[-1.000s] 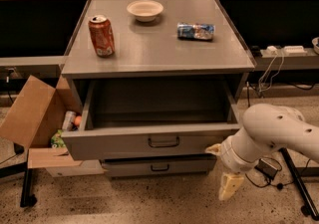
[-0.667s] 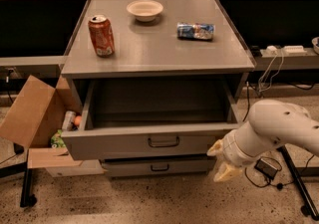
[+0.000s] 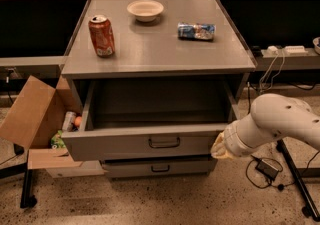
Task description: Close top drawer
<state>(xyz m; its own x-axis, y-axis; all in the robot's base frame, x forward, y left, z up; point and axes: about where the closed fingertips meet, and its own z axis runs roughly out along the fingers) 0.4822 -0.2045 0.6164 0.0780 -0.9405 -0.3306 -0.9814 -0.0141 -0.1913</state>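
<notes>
The top drawer (image 3: pixel 150 141) of the grey cabinet stands pulled out, its deep boxy tray empty and its flat front panel carrying a small dark handle (image 3: pixel 164 142) at the centre. My gripper (image 3: pixel 219 149) is at the right end of the drawer's front panel, at the tip of my white arm (image 3: pixel 280 121) that comes in from the right. It sits against or just in front of the panel's right corner.
On the cabinet top (image 3: pixel 155 49) stand a red soda can (image 3: pixel 101 35), a white bowl (image 3: pixel 145 10) and a blue can lying on its side. A lower drawer (image 3: pixel 160 168) is shut. An open cardboard box (image 3: pixel 37 119) sits at left. Cables (image 3: pixel 265 169) lie on the floor at right.
My arm has moved level towards the drawer, bringing the gripper to the right end of the drawer front. The drawer stays open.
</notes>
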